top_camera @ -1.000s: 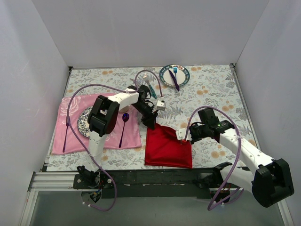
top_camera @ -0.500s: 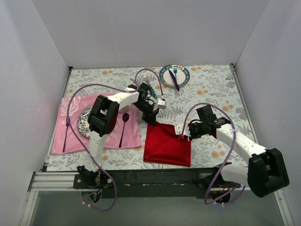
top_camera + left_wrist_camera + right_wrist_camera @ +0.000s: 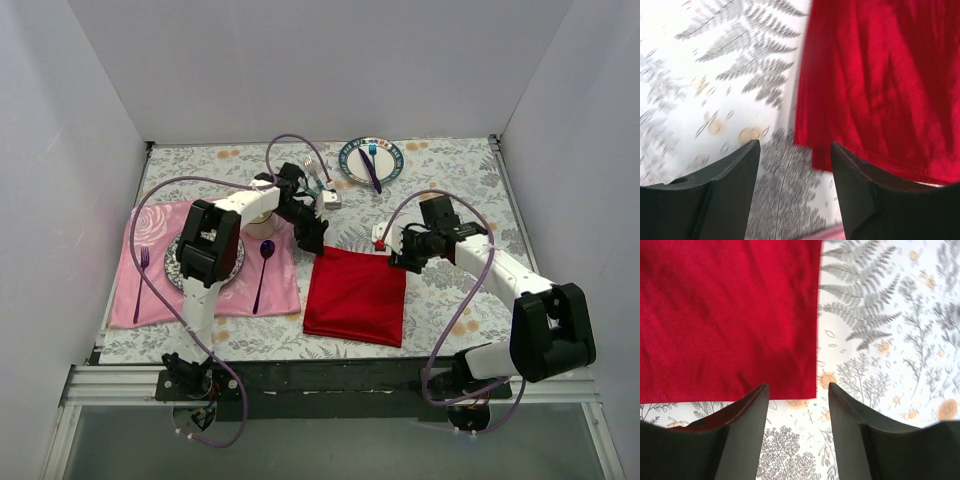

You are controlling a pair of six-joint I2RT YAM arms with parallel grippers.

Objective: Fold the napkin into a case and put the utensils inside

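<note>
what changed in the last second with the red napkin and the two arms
Both arms dragged the napkin a little away from their bases, then let it go. The left gripper and right gripper now hang over its far corners, jaws open. The napkin lies flat. The pink placemat, purple spoon and far plate stayed put.

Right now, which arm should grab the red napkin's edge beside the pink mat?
Left. The left gripper hangs open at that edge's far corner; the right gripper is open over the napkin's opposite side.
</note>
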